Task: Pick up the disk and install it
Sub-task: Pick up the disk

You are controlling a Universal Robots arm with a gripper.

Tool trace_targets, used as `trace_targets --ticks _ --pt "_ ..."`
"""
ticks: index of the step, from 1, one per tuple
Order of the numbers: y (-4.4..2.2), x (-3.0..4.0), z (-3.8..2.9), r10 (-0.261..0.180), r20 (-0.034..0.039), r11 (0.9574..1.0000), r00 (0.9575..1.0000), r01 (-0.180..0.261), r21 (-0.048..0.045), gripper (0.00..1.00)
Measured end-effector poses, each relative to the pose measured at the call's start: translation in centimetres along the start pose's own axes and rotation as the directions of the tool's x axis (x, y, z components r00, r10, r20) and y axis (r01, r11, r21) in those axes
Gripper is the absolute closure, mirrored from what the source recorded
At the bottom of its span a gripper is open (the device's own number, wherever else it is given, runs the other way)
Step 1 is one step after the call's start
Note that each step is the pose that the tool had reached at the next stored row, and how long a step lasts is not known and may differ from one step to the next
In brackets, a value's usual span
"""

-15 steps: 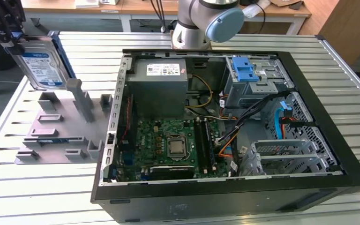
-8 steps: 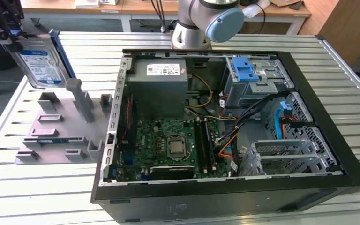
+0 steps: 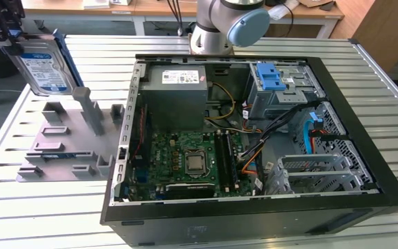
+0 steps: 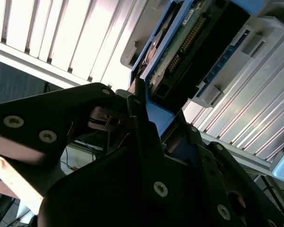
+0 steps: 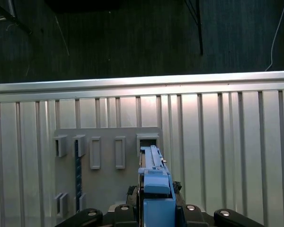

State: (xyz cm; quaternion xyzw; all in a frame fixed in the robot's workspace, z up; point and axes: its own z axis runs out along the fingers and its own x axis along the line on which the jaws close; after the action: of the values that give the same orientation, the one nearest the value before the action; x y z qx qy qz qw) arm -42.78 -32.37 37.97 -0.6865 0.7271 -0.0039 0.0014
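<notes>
We look first at the slatted metal table [image 3: 33,218], most of which is taken up by an open computer case [image 3: 254,225] lying on its side, with the arm [image 3: 227,21] rising behind the case's far wall. On the exterior view's left of the case sits a grey holder [image 3: 60,140] of slots and posts. Inside the case, in the far corner toward the exterior view's right, stands a metal drive cage [image 3: 282,98] with a blue latch [image 3: 269,78] on top. The disk [image 3: 43,70] is up in the air over the far end of the holder, well apart from the case, its labelled face turned toward the exterior camera. The gripper [image 4: 146,113] is clamped on one end of the disk's blue frame; in the second wrist view the green circuit-board side runs away from the jaws. So the disk hangs from the gripper with its long axis running roughly up and down, straight out from the jaws, its free end toward the holder. In the first wrist view its thin edge lines up with one of the holder's slots below. We judge the pick-up done and the install not begun: the case and its cage lie to the exterior view's right of the held disk.
</notes>
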Motion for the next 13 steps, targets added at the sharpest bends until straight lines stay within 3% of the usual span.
trace_targets --ticks 13 --pt "-0.01 0.00 -0.97 0.000 0.0000 1.0000 1.0000 0.000 0.0000 0.64"
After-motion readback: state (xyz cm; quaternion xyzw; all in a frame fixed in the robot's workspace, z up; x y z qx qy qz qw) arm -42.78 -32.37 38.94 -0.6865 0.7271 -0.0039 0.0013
